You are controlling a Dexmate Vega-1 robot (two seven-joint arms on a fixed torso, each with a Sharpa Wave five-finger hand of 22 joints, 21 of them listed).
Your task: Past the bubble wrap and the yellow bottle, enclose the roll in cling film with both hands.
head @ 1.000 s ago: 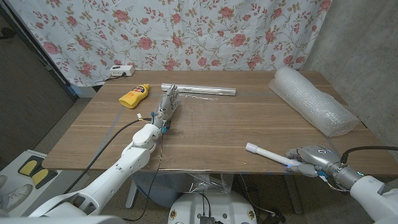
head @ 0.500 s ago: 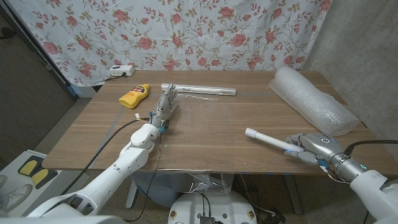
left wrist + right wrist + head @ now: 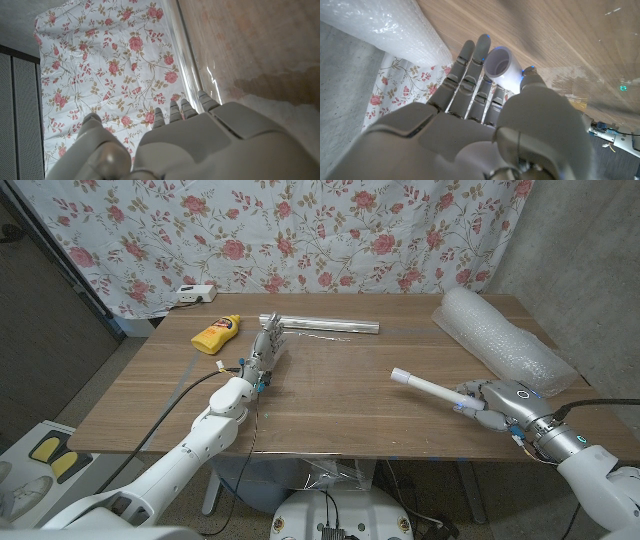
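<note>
My right hand (image 3: 497, 403) grips one end of a white roll (image 3: 424, 387) near the table's front right; the roll sticks out to the left, lifted off the wood. The right wrist view has that roll's open end (image 3: 500, 62) between the thumb and fingers of my right hand (image 3: 470, 130). A long cling film roll (image 3: 320, 325) lies across the back of the table, and a clear sheet of film spreads from it toward the front edge. With fingers straight, my left hand (image 3: 266, 348) reaches to the film roll's left end and holds nothing. The film strip (image 3: 189, 60) runs just past its fingertips (image 3: 175, 109).
A yellow bottle (image 3: 217, 333) lies at the back left. A big roll of bubble wrap (image 3: 503, 340) lies slantwise at the back right, and the bubble wrap (image 3: 380, 25) sits close beside my right hand. A white power strip (image 3: 193, 294) sits on the table's back left corner by the floral curtain.
My right hand has carried the white roll away from the front edge, farther onto the table and slightly higher. The left hand has not moved.
</note>
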